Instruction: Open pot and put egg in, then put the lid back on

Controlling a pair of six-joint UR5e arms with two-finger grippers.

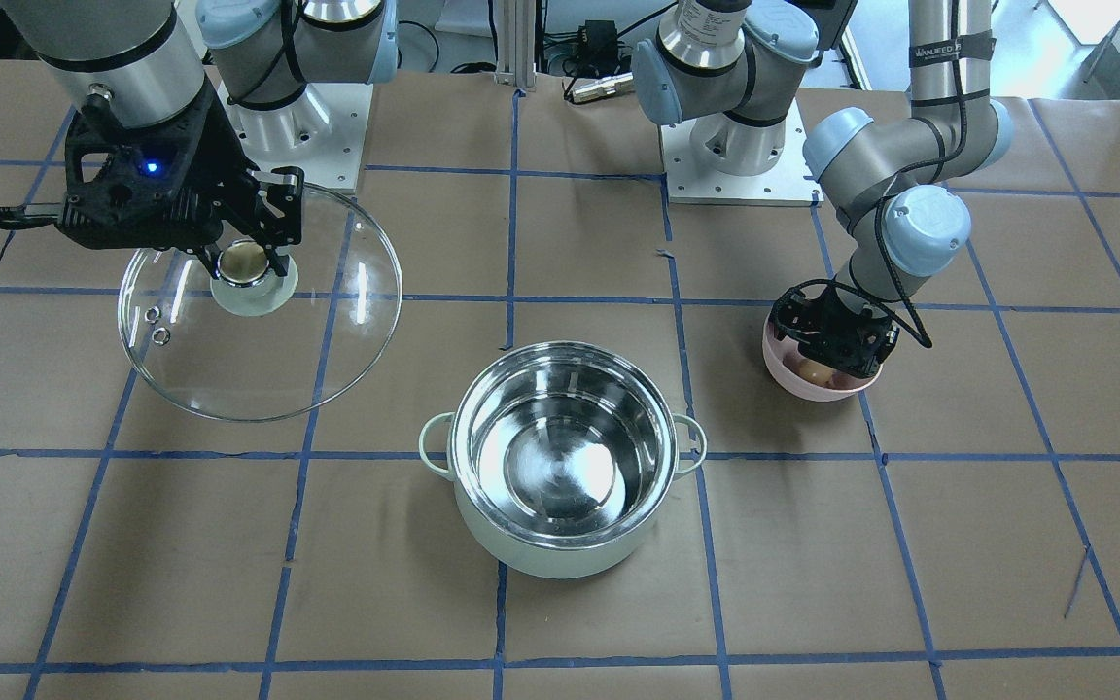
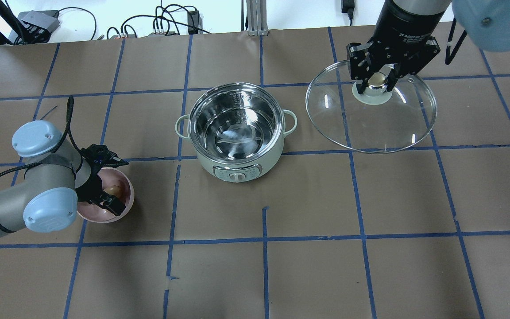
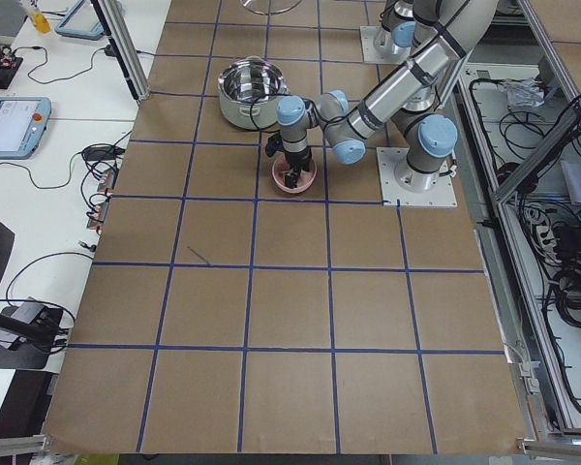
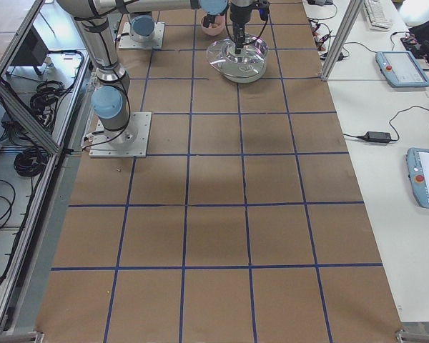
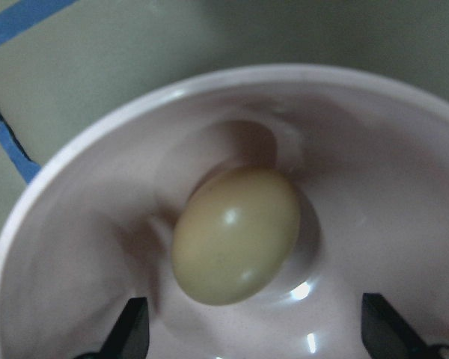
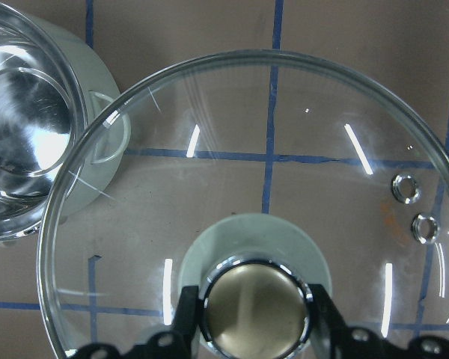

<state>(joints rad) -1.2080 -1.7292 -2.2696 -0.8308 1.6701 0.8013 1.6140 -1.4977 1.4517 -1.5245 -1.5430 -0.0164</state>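
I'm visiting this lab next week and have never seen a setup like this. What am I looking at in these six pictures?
This is a two-armed robot at a table covered in brown paper with blue tape lines. Four pictures come from fixed cameras: across the table, over the robot's shoulders, and at each table end. The last two come from cameras on the wrists. The pot stands open and empty mid-table. The right gripper is closed on the knob of the glass lid, held aside from the pot. The left gripper is open, lowered into a pink bowl where the egg lies, not gripped.
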